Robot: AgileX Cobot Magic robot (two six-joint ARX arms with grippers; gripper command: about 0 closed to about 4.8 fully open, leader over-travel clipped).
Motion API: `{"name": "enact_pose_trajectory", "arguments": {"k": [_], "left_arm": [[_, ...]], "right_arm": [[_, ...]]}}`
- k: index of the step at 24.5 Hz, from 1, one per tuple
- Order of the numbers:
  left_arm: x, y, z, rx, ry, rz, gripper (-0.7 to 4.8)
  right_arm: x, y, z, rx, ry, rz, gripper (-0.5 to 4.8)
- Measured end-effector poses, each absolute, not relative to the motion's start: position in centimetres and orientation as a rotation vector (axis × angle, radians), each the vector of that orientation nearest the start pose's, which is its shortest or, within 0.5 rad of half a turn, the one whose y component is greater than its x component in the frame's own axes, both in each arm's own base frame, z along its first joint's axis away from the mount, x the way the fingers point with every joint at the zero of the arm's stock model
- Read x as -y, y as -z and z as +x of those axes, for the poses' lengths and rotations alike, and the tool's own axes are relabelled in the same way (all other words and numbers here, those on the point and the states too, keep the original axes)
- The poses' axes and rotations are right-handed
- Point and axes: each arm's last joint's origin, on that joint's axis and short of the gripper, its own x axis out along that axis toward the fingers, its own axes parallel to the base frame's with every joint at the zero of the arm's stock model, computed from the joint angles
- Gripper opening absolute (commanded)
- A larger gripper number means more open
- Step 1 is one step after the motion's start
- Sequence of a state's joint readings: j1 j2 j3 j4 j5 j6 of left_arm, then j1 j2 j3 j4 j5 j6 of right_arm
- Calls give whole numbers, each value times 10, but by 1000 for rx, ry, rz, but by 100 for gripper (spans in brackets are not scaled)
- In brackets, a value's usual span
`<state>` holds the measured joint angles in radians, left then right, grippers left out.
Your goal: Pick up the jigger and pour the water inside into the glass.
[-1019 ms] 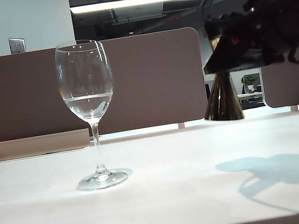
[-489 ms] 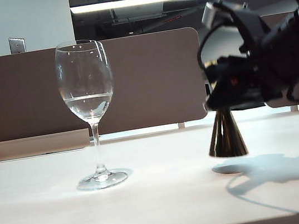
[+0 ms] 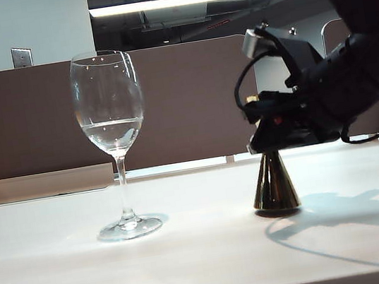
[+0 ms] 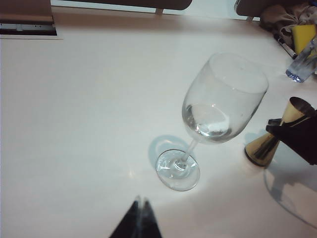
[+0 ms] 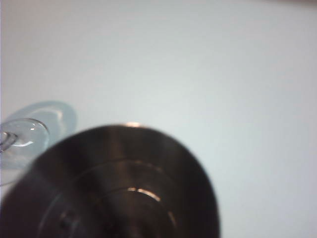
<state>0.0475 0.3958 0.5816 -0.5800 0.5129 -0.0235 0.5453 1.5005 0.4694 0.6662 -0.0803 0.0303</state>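
The clear stemmed glass [image 3: 107, 97] stands left of centre on the white table [image 3: 207, 261], with water [image 3: 112, 133] low in its bowl. In the left wrist view the glass [image 4: 225, 94] and the water [image 4: 210, 123] show from above. The gold jigger [image 3: 274, 188] stands on the table to the right of the glass. My right gripper [image 3: 273, 145] is around its waist and hides its upper cup. In the left wrist view the jigger [image 4: 261, 148] has a black finger across its waist. The lower left of the right wrist view is filled by the dark jigger [image 5: 114, 183]; no fingers show. My left gripper [image 4: 141, 201] is shut and hangs high above the table.
A brown partition [image 3: 190, 99] runs behind the table. In the left wrist view a clear bottle [image 4: 301, 64] and a yellow item [image 4: 303, 34] sit at the far corner past the jigger. The right arm's cable [image 3: 243, 94] loops above the jigger.
The right arm has come down and slightly left with the jigger. The jigger hung in the air before; now its base rests on the table. Glass and left gripper are unmoved.
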Motion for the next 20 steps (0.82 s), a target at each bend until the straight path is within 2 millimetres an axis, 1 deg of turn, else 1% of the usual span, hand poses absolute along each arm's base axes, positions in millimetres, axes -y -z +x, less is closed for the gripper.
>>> {"name": "enact_pose_trajectory", "arguments": {"k": [5,6,9,17,18,20], "left_arm": [[10,-274,93,-387,455,-133,-6],[10,-274,93,-388,455,-133,-5],[10,-274,93,-387,455,-133,-6],[10,-274,93,-387,455,-133,-6],[10,-274,93,-387,455,-133,-6],[10,-274,93,-387,455,-133,-5]], "right_arm": [[-143,-150,233,-381,-610,-59,100],[-143,-150,233,-381,-610,-59,107],[-143,-150,233,-382,-611,-59,151],[-143,-149,233,-388,-607,-58,160],[-142,-149,233,-388,-607,-58,189],[-142,-149,233,-389,-607,-58,225]]}}
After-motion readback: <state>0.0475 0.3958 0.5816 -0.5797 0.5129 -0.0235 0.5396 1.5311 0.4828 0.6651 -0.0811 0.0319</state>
